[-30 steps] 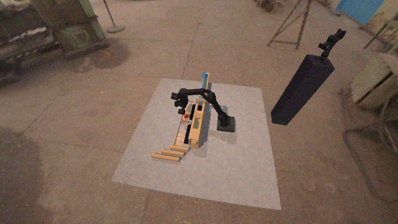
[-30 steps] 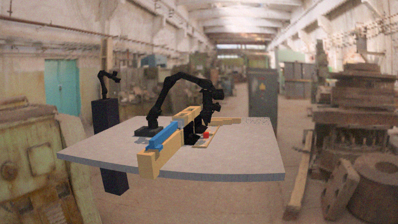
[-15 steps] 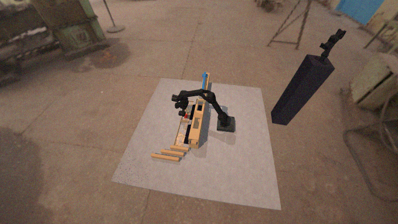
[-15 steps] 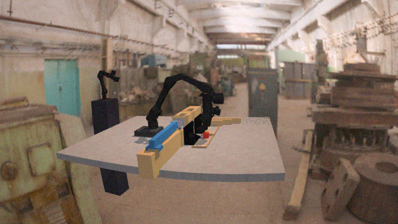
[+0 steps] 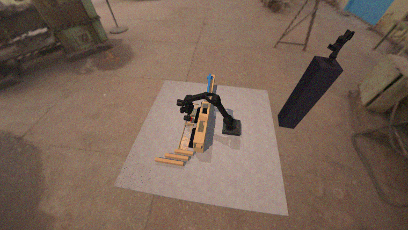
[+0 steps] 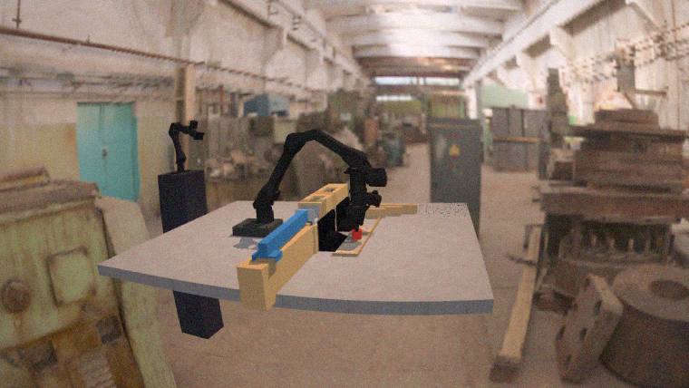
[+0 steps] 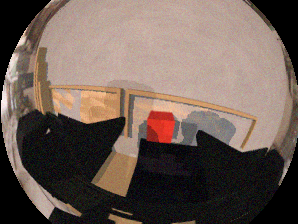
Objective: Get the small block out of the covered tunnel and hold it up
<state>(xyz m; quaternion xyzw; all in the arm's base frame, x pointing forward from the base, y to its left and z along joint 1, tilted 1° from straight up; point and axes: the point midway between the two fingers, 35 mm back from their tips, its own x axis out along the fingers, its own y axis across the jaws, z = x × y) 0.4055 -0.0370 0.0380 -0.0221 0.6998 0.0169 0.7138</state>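
The small red block [image 5: 191,118] [image 6: 356,234] [image 7: 161,131] is outside the tunnel [image 5: 198,138] [image 6: 337,199], in a shallow wood-rimmed tray [image 6: 368,236] [image 7: 200,103] along the tunnel's side. My gripper [image 5: 188,116] [image 6: 354,228] [image 7: 161,127] is open and low over the tray. In the wrist view the block shows between the two spread fingertips; whether they touch it cannot be told. The blue handle [image 5: 209,84] [image 6: 284,237] sticks out of the tunnel's end and lies along a wooden rail [image 6: 297,248]. A grey part of the cage [image 6: 311,211] shows at the tunnel mouth.
Several wooden rods [image 5: 169,161] [image 6: 393,208] [image 7: 43,82] lie beyond the tray's far end. Black panels [image 6: 327,233] stand between tunnel and tray. A thin divider [image 7: 124,110] splits the tray. My arm reaches over the tunnel from its base [image 5: 231,127] [image 6: 257,226].
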